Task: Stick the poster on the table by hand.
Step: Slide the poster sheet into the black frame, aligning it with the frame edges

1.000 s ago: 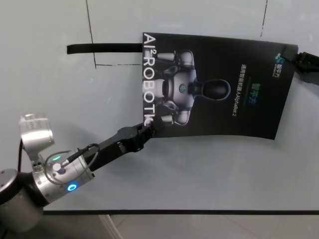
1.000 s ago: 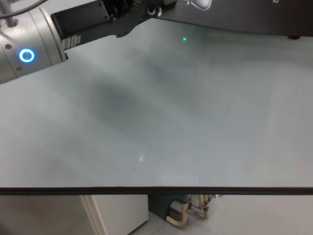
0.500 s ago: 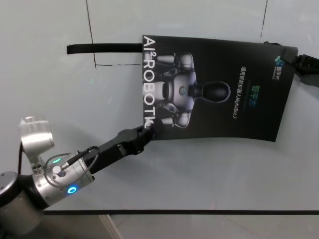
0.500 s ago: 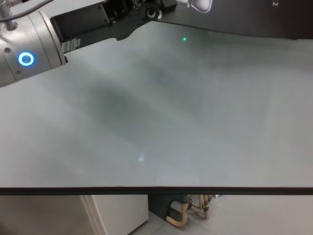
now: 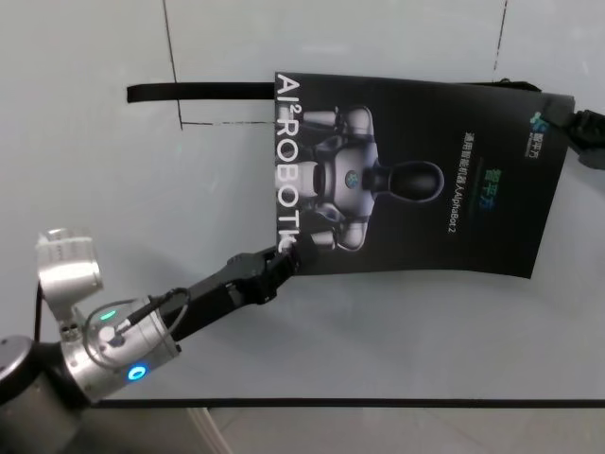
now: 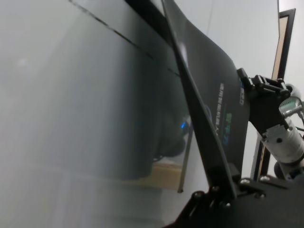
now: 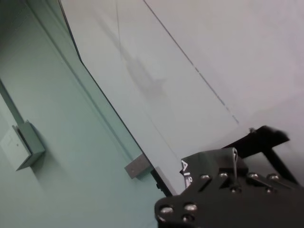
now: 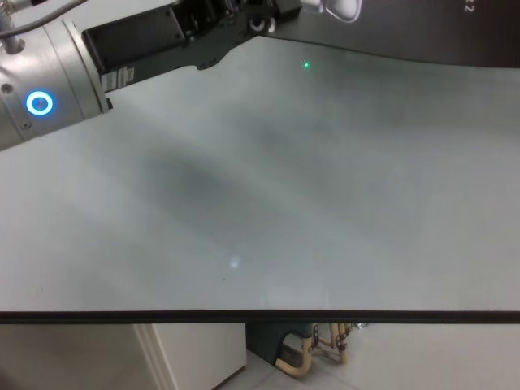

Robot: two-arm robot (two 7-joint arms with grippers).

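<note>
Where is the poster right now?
In the head view the poster sits right of centre on the table, its near-left corner pinched by the left claw and its far-right corner held by the right claw.

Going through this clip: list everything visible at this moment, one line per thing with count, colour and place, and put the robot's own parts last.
poster: one, dark charcoal with a silver-grey robot print and white letters, held over the table's far middle to right.
table: one, pale grey and glossy with a thin dark front edge, filling the head view.
black strip: one, lying on the table left of the poster's far corner.
thin dark lines: a few, marked on the table near the strip.
left gripper: one, black, on a silver wrist with a blue ring, shut on the poster's near left corner.
right gripper: one, black, shut on the poster's far right corner at the view's right edge.
</note>
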